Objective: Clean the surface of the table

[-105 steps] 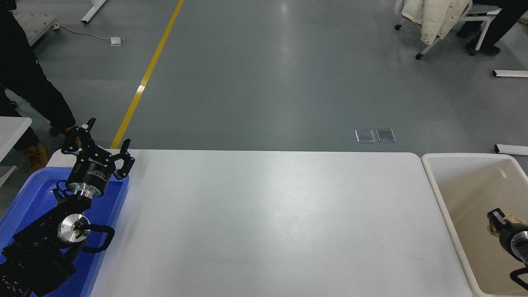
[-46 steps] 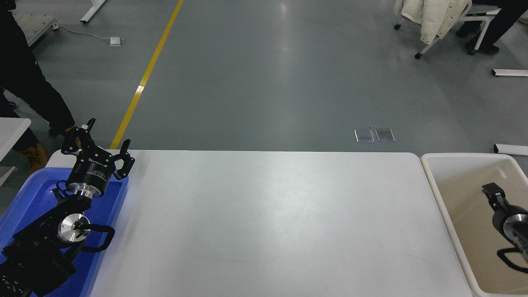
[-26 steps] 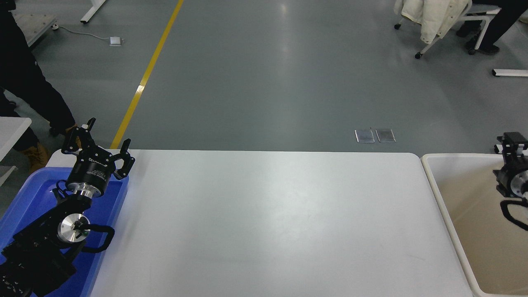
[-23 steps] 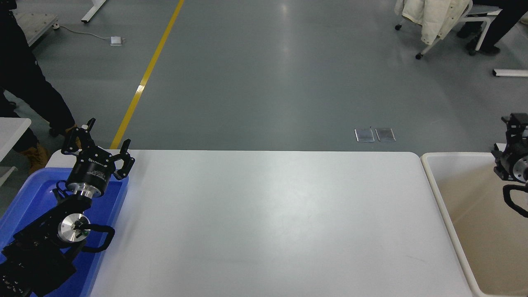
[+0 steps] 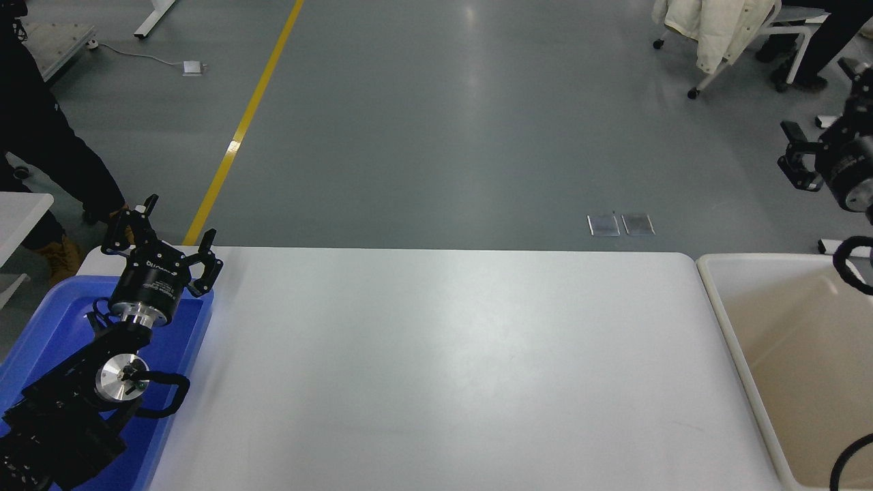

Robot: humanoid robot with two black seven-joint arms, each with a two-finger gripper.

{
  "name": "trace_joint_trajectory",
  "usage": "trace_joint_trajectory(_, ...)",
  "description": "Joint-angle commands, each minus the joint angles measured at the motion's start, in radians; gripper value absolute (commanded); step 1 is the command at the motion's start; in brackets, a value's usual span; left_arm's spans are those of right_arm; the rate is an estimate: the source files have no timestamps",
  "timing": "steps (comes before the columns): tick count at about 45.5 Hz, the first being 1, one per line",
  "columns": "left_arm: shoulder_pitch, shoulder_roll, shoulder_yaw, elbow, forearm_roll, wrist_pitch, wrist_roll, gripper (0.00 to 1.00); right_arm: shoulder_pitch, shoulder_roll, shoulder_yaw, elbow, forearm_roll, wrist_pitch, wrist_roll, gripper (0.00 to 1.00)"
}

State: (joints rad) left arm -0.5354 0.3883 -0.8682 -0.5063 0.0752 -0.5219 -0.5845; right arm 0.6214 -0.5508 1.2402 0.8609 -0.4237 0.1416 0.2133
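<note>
1. Table (image 5: 436, 368) fills the middle of the view and nothing lies on it. I'd judge the clearing done or nearly so.
2. Risk: the right gripper (image 5: 815, 146) is raised high past the table's far right corner, above the cream bin (image 5: 709, 286). A fast swing down toward the table could clip the bin's rim, since the bin sits just beside the table's right edge.
3. Risk: the arm's loose black cable (image 5: 849, 262) hangs over the bin's far side and could snag the rim on a low pass.
4. Right arm pose: comes in at the right edge, wrist lifted and pointing away. Fingers spread, holding nothing (partly cut off by the frame).
5. Left gripper (image 5: 164, 239): parked over the blue tray (image 5: 41, 327) at the table's left edge. Fingers spread, empty.
</note>
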Motion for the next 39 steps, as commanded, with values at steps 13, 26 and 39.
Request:
trace_joint_trajectory(13,0.0,0.0,0.0,0.0,0.0,0.0,0.0,1.0,-0.135,0.124,0.058,-0.065,-0.001,0.07,0.067,0.99)
trace_joint_trajectory(26,0.0,0.001,0.0,0.0,0.0,-0.001,0.0,1.0,-0.13,0.132,-0.008,-0.066,0.0,0.067,0.066,0.99)
trace_joint_trajectory(39,0.0,0.0,0.0,0.0,0.001,-0.001,0.0,1.0,-0.126,0.131,-0.005,-0.066,0.0,0.067,0.066,0.99)
